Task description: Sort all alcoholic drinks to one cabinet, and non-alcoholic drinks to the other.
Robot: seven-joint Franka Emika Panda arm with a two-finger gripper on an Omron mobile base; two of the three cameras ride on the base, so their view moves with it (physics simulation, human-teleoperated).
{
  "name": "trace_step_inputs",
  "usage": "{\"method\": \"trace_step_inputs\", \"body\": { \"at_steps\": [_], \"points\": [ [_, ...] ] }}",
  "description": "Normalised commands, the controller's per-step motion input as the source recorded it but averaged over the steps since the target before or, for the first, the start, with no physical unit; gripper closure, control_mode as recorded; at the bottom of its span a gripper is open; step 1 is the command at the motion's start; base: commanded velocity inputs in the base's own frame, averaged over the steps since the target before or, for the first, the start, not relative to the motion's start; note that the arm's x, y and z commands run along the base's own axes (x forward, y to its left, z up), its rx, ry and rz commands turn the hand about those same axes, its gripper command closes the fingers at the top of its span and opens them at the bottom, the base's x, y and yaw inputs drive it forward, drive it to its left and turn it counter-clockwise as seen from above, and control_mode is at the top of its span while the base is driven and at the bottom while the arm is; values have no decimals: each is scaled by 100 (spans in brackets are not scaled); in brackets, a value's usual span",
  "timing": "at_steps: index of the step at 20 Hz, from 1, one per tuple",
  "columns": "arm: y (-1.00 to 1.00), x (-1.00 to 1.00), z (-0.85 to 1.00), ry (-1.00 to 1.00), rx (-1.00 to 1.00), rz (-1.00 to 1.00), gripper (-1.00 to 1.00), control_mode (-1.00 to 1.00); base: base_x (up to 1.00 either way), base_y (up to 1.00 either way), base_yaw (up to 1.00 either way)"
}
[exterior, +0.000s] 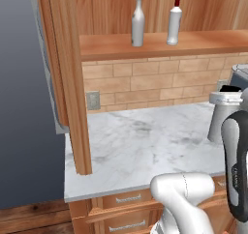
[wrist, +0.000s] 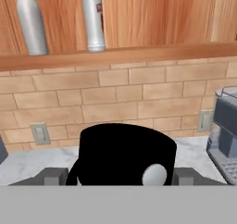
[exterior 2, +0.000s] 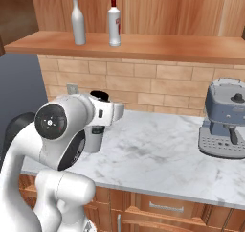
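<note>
Lighting: even, bright and diffuse, no single source evident; faint soft shading on the marble counter (exterior: 145, 141), no hard shadows or glare. Picture quality: rendered, slightly soft and pixelated throughout, no edge distortion. Hand view: a black object with a round white spot, close to the lens.

Open cabinet (exterior: 160, 45) shelf: silver-grey bottle (exterior: 138, 23) left of white red-capped bottle (exterior: 174, 21), both upright, near each other, not touching. Below the cabinet: brick backsplash (exterior: 145, 85), marble counter (exterior: 140, 146). Cabinet door (exterior: 68, 78) open at left.
</note>
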Motion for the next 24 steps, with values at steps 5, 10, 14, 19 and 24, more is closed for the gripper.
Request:
{"method": "trace_step_inputs", "body": {
  "at_steps": [5,10,14,19,24],
  "points": [
    [43,-24,32,0,7,23,100,-100,0,0,0],
    [40,-19,16,0,2,4,100,-100,0,0,0],
    [12,-39,5,0,0,0,100,-100,0,0,0],
    [0,-28,0,-4,0,-2,100,100,-9,-2,0],
    [0,0,0,0,0,0,100,100,-94,-40,-3]
  ]
}}
